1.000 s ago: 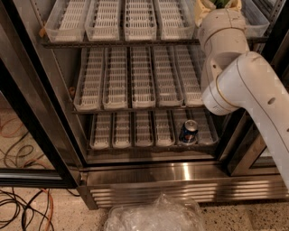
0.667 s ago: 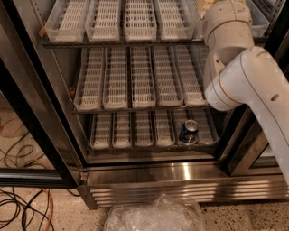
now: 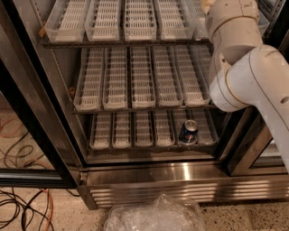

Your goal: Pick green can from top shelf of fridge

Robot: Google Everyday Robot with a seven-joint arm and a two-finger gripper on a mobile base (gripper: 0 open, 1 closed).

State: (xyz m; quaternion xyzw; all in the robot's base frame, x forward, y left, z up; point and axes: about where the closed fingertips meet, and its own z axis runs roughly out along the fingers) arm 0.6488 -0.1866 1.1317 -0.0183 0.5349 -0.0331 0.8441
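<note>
1. Camera view, arm pose: the white arm (image 3: pixel 253 76) enters from the right edge. It bends at a large rounded joint in front of the middle rack (image 3: pixel 135 108), then rises to the upper right corner of the frame.
2. Upper arm segment: it stands in front of the right end of the shelf (image 3: pixel 126 43), the dark rack that carries clear tall-walled trays (image 3: pixel 104 20).
3. Claw: not visible. The arm runs out past the top edge, so the claw lies beyond the frame or behind the arm. It is closed; whether it is gripping something thin cannot be told.
4. Green can: cannot be seen. The right end of the shelf is covered by the arm. A small pale yellowish patch (image 3: pixel 207 5) shows at the top edge beside the arm, and what it is cannot be determined.
5. Fridge (image 3: pixel 149 173): the black door frame (image 3: pixel 31 113) stands open at left. The steel base with louvres runs along the bottom.
6. Bottom rack: one blue-and-silver can (image 3: pixel 188 131) stands upright in a lane near the right end.
7. Cut off: the trays on the shelf are cropped by the top edge.
8. Floor: cables (image 3: pixel 22 207) lie at the lower left. A crumpled clear plastic sheet (image 3: pixel 153 216) is cropped by the bottom edge.
</note>
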